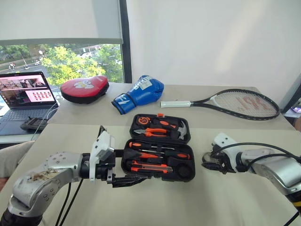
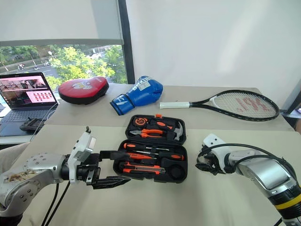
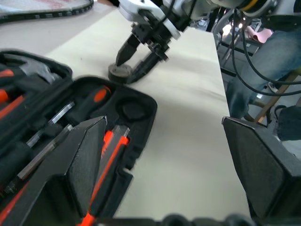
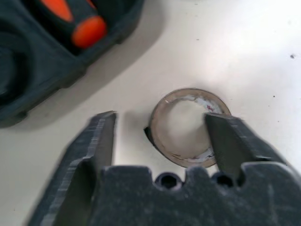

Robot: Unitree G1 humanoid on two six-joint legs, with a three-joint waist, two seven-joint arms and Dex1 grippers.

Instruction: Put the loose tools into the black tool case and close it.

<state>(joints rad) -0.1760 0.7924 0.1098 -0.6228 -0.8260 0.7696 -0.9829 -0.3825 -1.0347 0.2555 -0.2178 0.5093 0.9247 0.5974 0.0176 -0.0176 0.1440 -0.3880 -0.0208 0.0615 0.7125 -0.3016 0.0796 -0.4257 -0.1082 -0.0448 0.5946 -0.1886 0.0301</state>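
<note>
Black tool case (image 1: 160, 147) lies open mid-bench (image 1: 141, 202), 3 screwdrivers (image 1: 157, 149) and utility knife (image 1: 148, 166) slotted in the near half. Tape roll (image 4: 188, 126) sits on bench just right of case; right gripper (image 4: 160, 134) jaws straddle it, 1 finger inside the ring, not clenched. Left gripper (image 2: 110, 168) jaws released, empty, hovering at case's near-left corner.

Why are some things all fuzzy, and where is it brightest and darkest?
In the right wrist view the gripper fingers look soft because they sit very close, and the black tool case casts a dim shadow on the table. In the left wrist view the near fingers blur into big dark shapes. In the left eye view the window is brightest, with sunlit trees.
</note>
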